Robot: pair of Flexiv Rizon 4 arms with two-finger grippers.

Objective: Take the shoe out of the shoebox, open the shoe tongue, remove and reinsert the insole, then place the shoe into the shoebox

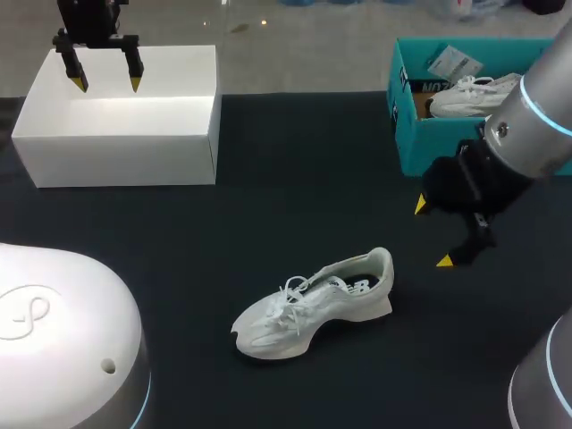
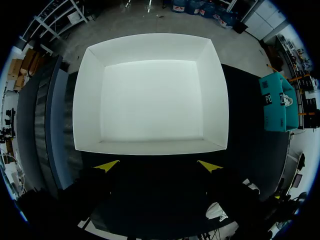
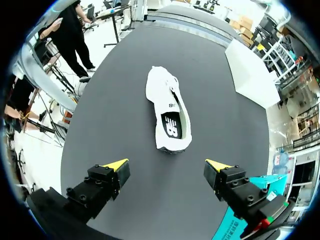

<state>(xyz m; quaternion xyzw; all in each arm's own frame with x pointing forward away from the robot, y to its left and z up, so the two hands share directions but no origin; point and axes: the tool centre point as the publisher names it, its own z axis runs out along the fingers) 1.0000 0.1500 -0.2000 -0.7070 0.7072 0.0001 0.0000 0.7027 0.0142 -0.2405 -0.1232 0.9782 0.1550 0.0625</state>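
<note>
Right tool: the right tool (image 3: 166, 165) hangs over the bench (image 1: 313, 179) with its yellow tips spread wide and nothing between them.
Left tool: the left tool (image 1: 107, 85) hovers above the white box (image 2: 150, 147), fingers wide apart and holding nothing; the box looks bare inside.
Shoe relative to the right tool: the shoe (image 3: 169, 110) lies ahead of the right tool and clear of both fingers, heel end nearest and toe pointing away.
Shoe on the bench: it sits on its sole near the middle of the bench, laces up, with the dark insole (image 3: 172, 125) showing through the opening.
Shoebox: the teal shoebox (image 1: 438, 147) stands at the far right edge, beyond the right tool, with a second white shoe (image 1: 474, 94) inside it.
Step in hand: judging by the shoe standing free on the bench, taking it out looks done, and opening the tongue is probably next.
Next move calls for: one tool to steady the shoe, likely at the heel, while a fingertip lifts the tongue from under the laces without dragging the shoe across the bench.
</note>
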